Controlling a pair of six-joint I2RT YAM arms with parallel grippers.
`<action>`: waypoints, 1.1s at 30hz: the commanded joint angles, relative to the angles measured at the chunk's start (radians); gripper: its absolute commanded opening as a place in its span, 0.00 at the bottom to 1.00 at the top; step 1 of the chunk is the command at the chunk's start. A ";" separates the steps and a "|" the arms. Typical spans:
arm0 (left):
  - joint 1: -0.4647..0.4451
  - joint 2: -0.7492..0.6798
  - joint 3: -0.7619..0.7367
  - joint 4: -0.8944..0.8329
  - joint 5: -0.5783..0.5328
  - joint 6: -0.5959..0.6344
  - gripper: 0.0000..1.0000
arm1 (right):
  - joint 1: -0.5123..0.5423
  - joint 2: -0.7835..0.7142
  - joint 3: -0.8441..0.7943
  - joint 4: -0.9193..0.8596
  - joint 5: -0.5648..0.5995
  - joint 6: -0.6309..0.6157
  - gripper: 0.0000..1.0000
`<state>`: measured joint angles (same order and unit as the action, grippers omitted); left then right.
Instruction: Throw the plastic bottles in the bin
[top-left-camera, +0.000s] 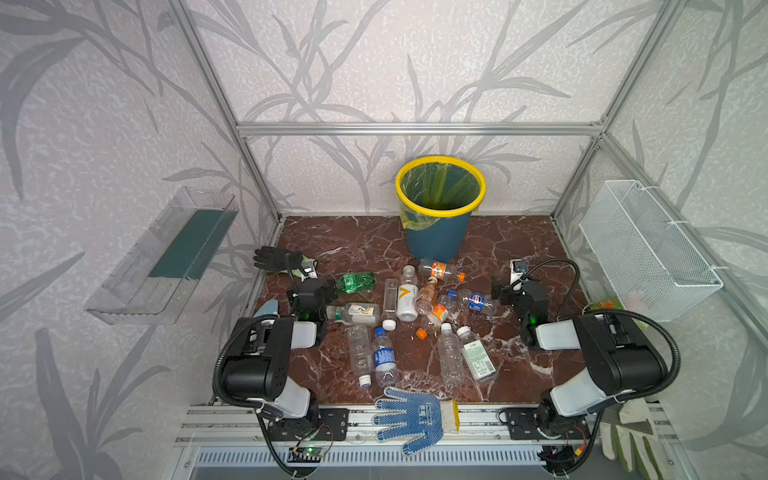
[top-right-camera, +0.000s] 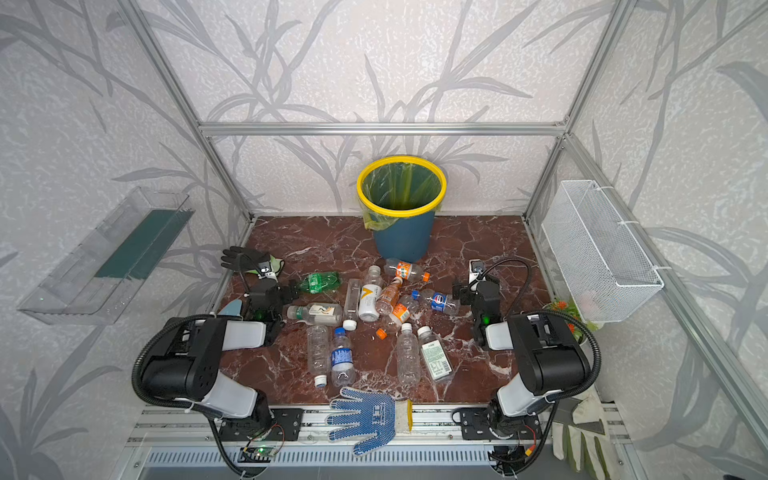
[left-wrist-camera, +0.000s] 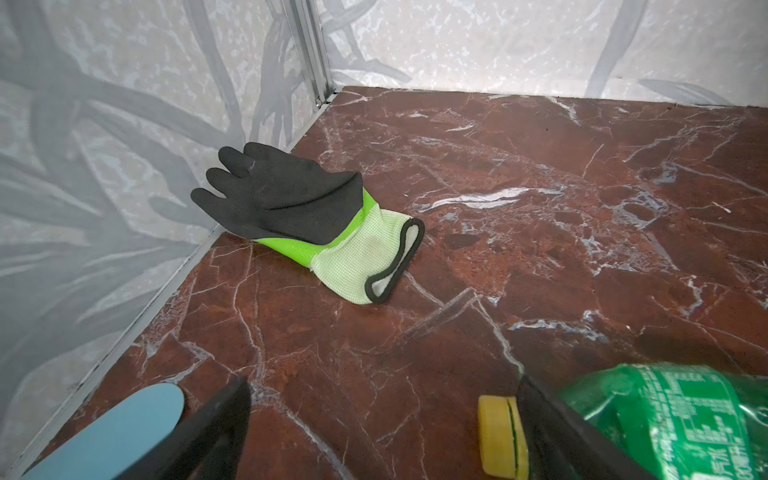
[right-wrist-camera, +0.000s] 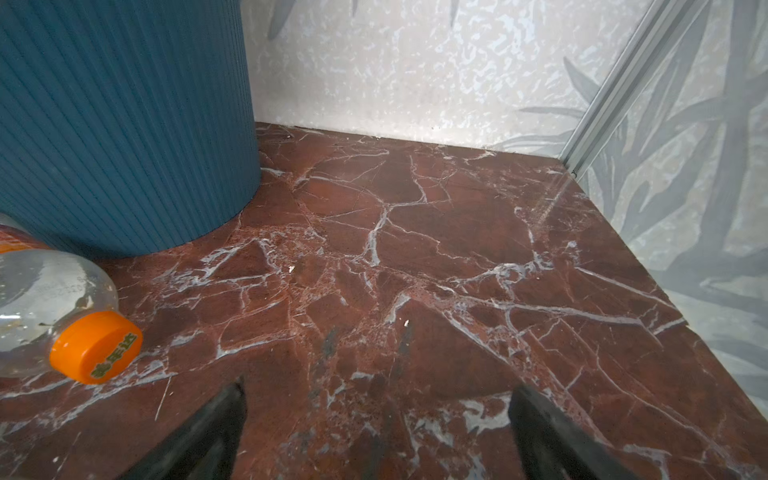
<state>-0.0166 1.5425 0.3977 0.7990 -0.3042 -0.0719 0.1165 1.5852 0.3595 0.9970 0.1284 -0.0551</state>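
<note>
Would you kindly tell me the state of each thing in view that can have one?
Left gripper: open, empty.
Right gripper: open, empty.
Bin: upright, lined, no bottles visible inside.
Green bottle: lying on its side, capped.
White bottle: lying on its side.
Orange-capped bottle: lying beside the bin, capped.
Blue dotted glove: lying flat, fingers spread.

A: What did the surface (right-wrist-camera: 457, 232) look like?
B: Like polished red-brown marble with white veins, smooth and glossy. The bin (right-wrist-camera: 124, 124) was matt ribbed plastic, its liner bag (top-left-camera: 417, 222) thin shiny film.
A: And the plastic bottles (top-left-camera: 407, 303)?
B: Clear, glossy plastic; the green bottle (left-wrist-camera: 665, 419) was crinkled. The black glove (left-wrist-camera: 286, 195) had a rough rubbery coating over knit cloth, and the wire basket (top-left-camera: 648, 245) was white metal mesh
</note>
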 joint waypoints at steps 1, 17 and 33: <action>0.006 -0.018 0.007 0.016 0.003 -0.014 0.99 | -0.001 0.002 0.005 0.006 -0.009 -0.006 0.99; 0.006 -0.018 0.007 0.015 0.003 -0.014 0.99 | -0.001 0.004 0.004 0.006 -0.009 -0.005 0.99; 0.006 -0.018 0.007 0.016 0.004 -0.013 0.99 | -0.005 0.002 0.006 0.002 -0.020 -0.001 0.99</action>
<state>-0.0162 1.5425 0.3977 0.7990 -0.3042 -0.0719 0.1162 1.5852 0.3595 0.9970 0.1207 -0.0551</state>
